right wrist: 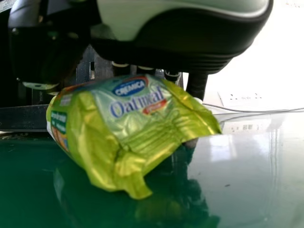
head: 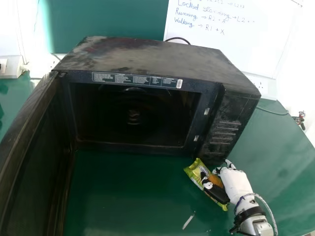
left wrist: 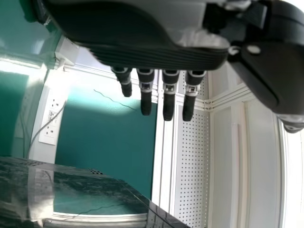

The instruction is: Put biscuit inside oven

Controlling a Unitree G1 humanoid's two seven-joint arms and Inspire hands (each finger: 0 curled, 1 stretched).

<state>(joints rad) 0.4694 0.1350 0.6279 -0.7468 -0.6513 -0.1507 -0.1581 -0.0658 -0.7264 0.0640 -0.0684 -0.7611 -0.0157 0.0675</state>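
Observation:
In the head view my right hand (head: pixel 235 182) is at the table's right, low beside the oven's front corner, its fingers and thumb round the green biscuit packet (head: pixel 196 170). The right wrist view has the packet (right wrist: pixel 137 118) close under my right hand (right wrist: pixel 180 40), between thumb and fingers. The black oven (head: pixel 157 56) stands on the table with its door (head: pixel 34 142) swung wide to the left; its cavity (head: pixel 133 118) is dark. My left hand (left wrist: pixel 168 95) has straight fingers, with the oven's top (left wrist: pixel 85 190) visible beyond it.
The green table (head: pixel 123 191) extends in front of the oven, with a small pale scrap (head: pixel 188 222) near its front edge. A whiteboard (head: pixel 236 44) stands behind the oven, and wall sockets (head: pixel 258 86) are at the back right.

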